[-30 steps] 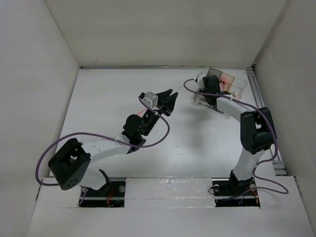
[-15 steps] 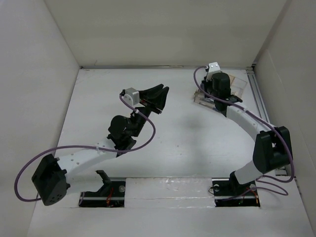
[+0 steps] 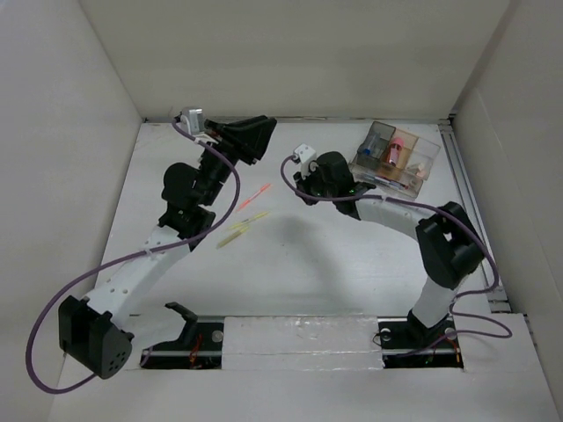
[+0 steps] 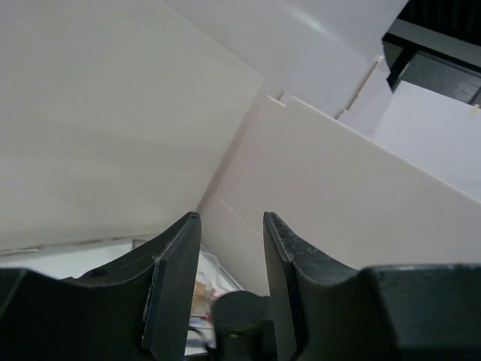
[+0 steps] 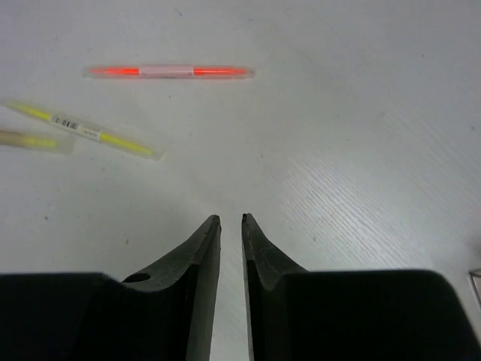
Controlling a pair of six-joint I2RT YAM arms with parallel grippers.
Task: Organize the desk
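The white desk (image 3: 352, 264) holds an orange pen (image 3: 253, 195) and two yellow pens (image 3: 255, 217) (image 3: 230, 236) left of centre. My right gripper (image 3: 315, 186) hovers low just right of them; its jaws are nearly closed on nothing. The right wrist view (image 5: 230, 219) shows the orange pen (image 5: 169, 72) and the yellow pens (image 5: 94, 131) (image 5: 30, 141) ahead of the tips. My left gripper (image 3: 262, 130) is raised high over the desk, open and empty. In the left wrist view (image 4: 231, 219) it points at the walls.
A clear compartmented organizer (image 3: 396, 156) with small items stands at the far right corner. A metal rail (image 3: 471, 220) runs along the desk's right side. White walls enclose the desk on three sides.
My right gripper left the organizer and moved left to the middle of the desk. My left arm moved up and a little to the left, uncovering the pens.
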